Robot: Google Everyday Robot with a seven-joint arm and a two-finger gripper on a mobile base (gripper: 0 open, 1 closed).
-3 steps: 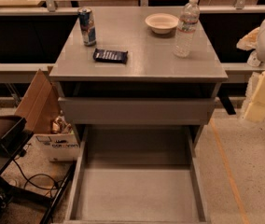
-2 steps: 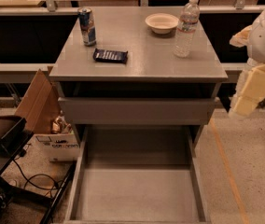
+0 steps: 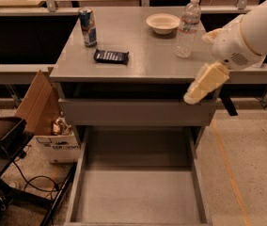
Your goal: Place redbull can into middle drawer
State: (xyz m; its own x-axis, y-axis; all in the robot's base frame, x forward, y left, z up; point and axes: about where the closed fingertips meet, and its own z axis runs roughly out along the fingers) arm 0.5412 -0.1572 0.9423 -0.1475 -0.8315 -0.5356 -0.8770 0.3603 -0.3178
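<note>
1. The can (image 3: pixel 87 26) stands upright at the far left corner of the cabinet top (image 3: pixel 143 55). The drawer (image 3: pixel 138 197) is pulled open below, on the near side.
2. It is probably light, thin-walled and smooth, and it is narrow enough to tip easily. A hold around mid-body from the side looks best.
3. The gripper (image 3: pixel 204 83) hangs at the near right edge of the top, well apart from the can. It is spread wide.
</note>
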